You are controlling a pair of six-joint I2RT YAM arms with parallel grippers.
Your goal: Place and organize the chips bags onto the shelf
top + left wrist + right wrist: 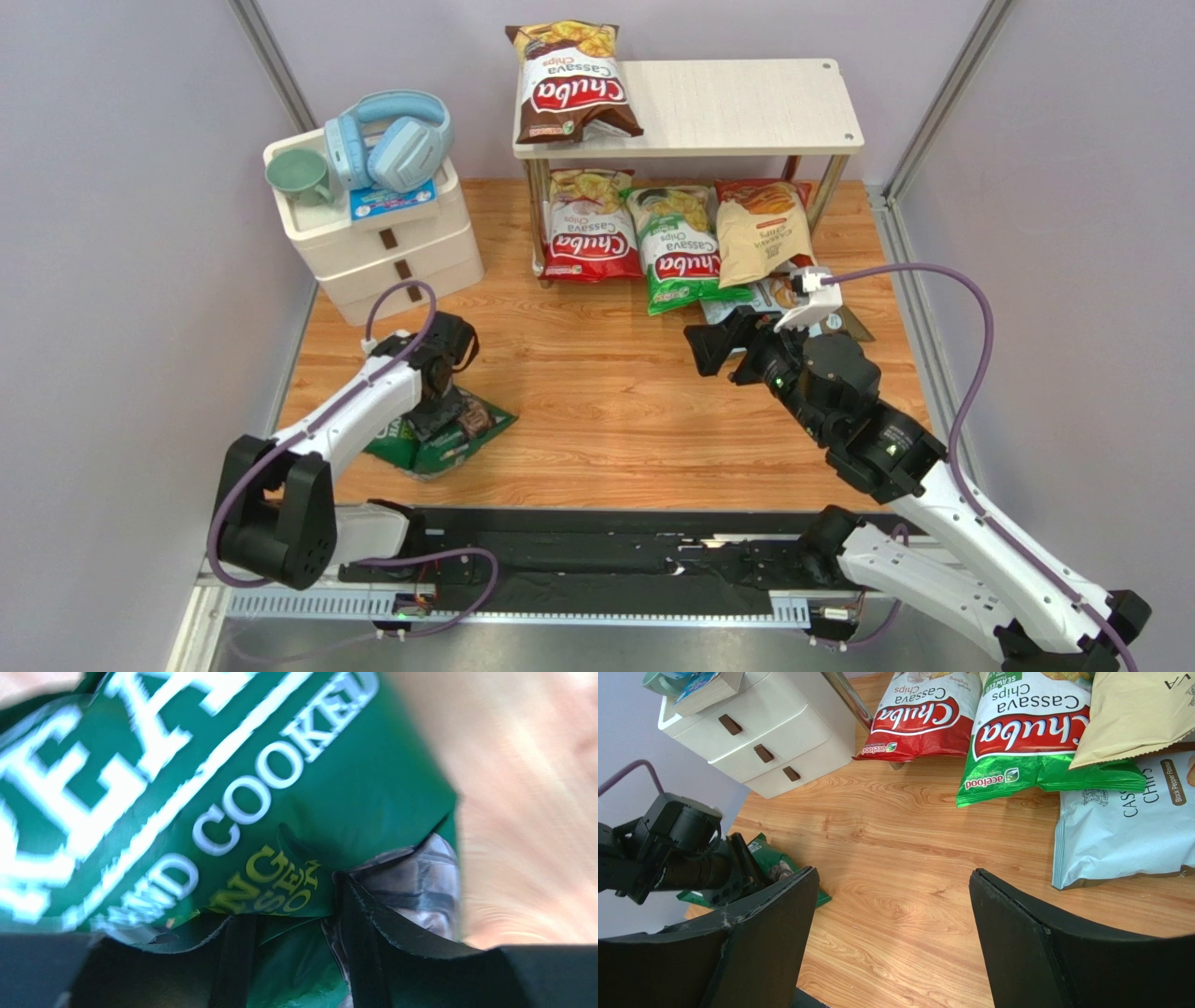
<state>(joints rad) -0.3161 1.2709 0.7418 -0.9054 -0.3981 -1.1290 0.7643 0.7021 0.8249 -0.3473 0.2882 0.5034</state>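
On a wood-grain table walled in grey, seen from above, the shelf stands at the far edge with the brown Chuba bag lying on the left end of its top board. The red bag, green bag and cream-orange bag sit side by side beneath that board, their lower ends out on the table. The light blue bag lies flat in front of them, largely hidden by the right gripper, which hangs over the table just beside it. To the left, the left gripper is down on the dark green bag near the table's front edge. A white drawer unit beside the shelf carries blue headphones and a green cup

At the left wrist, the dark green bag fills the blurred view, white "COOKED" lettering across it; the two black fingers pinch a creased edge of its foil

At the right wrist, the jaws are spread wide with only bare wood between them. The red, green and cream-orange bags lie beyond, the light blue bag at right, and the left arm stands over the dark green bag at far left
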